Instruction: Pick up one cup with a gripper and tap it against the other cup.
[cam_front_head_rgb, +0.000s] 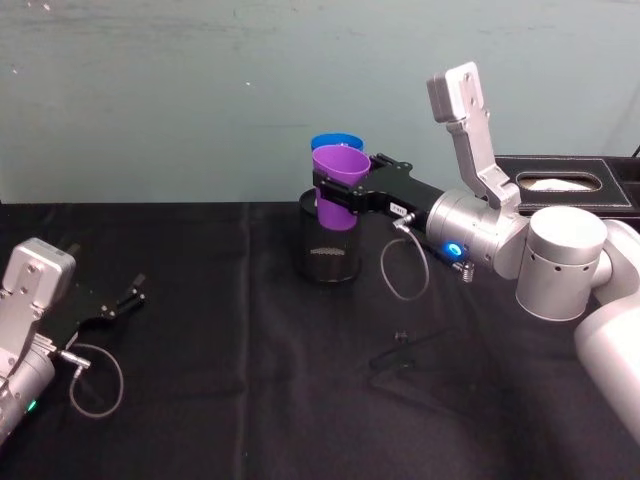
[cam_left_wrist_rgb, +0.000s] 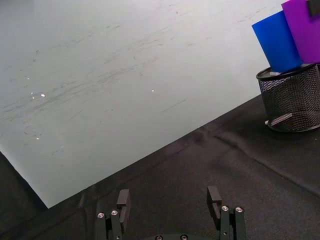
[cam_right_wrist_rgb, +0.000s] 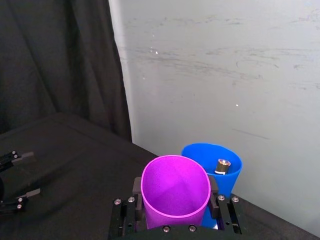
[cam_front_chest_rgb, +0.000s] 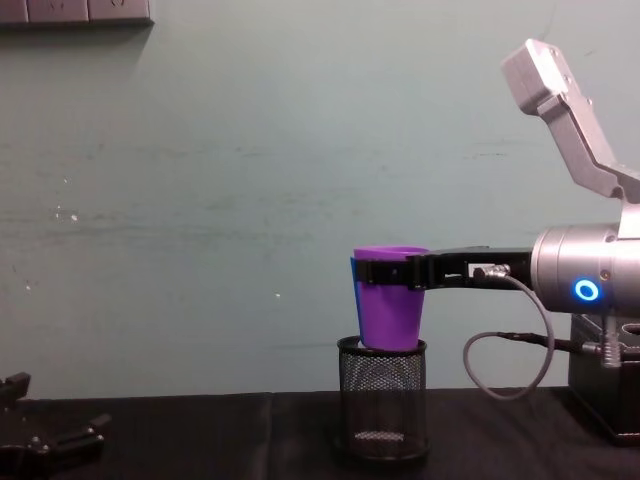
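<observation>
My right gripper (cam_front_head_rgb: 340, 196) pinches the purple cup (cam_front_head_rgb: 340, 175) just under its rim, one finger on each side. The white label (cam_front_head_rgb: 399, 210) on this gripper has writing too small for me to read. The purple cup is empty. Its bottom is at the rim of the black mesh holder (cam_front_head_rgb: 328, 255), near the middle of the table (cam_front_head_rgb: 250, 400). The blue cup (cam_front_head_rgb: 330, 142) stands on top of the holder at the purple cup's 11 o'clock, right against it. A small metal bit (cam_right_wrist_rgb: 223, 165) shows at the blue cup's mouth; I cannot tell what it is. Far off at 2 o'clock sits a black box (cam_front_head_rgb: 600, 175) with something white in its opening. My left gripper (cam_front_head_rgb: 128, 298) rests at 8 o'clock, fingers spread apart.
</observation>
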